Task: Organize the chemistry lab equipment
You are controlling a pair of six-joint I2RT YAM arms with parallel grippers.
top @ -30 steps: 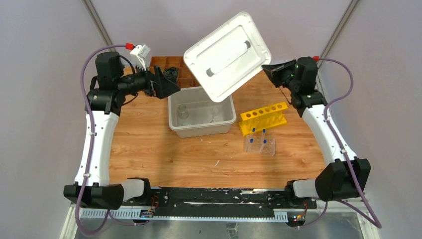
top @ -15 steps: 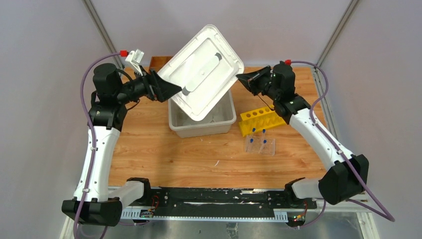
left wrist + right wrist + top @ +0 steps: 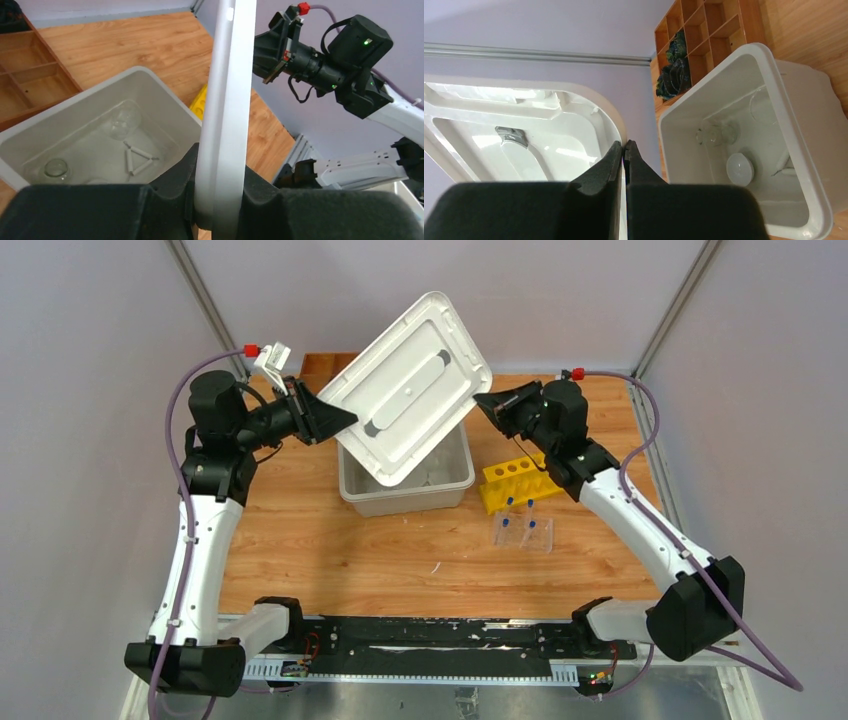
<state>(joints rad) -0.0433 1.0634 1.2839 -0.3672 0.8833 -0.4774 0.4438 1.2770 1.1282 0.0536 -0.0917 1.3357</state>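
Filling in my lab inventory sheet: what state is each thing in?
bin: open, beakers and white triangle inside.
lid: airborne, tilted above the bin.
left fingers: shut on the lid.
right fingers: shut on the lid.
yellow rack: upright, visible holes empty.
clear rack: upright, holding blue-capped tubes.

Your worktop (image 3: 300, 550): one wood-grain board. On it you have: one pale open tub (image 3: 405, 502), centre, toward the far side; one yellow rack (image 3: 528, 480) with round holes, just right of the tub, set at a slant; one clear plastic rack (image 3: 522, 531), just in front of the yellow one; one brown wooden divided tray (image 3: 322, 364), far edge, left of centre, behind the tub, partly hidden from above; one small pale sliver (image 3: 437, 567), lying alone on bare wood nearer you
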